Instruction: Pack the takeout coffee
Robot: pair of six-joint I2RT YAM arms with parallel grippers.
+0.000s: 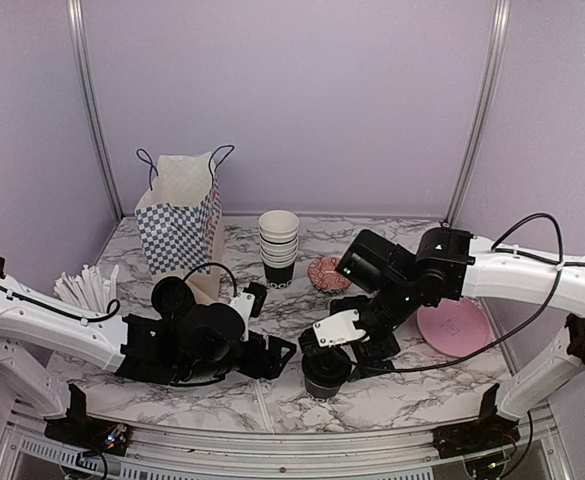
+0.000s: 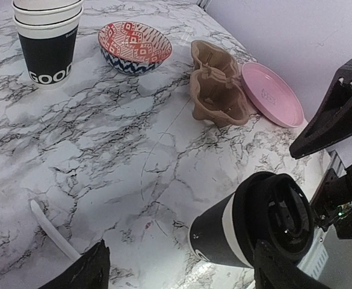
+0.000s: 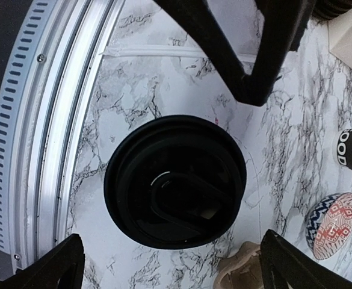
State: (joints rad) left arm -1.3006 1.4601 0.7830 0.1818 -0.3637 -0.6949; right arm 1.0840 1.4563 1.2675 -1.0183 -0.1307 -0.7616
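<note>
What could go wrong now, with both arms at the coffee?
The left gripper sits right beside the coffee while the open right gripper straddles it from above; the two could collide. The coffee stands near the front edge of the table, so a knock might send it off. The bag is far back, near the cup stack, which could get brushed.

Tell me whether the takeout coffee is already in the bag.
No: the takeout coffee stands on the marble table near its front edge, well apart from the checked paper bag at the back left.
</note>
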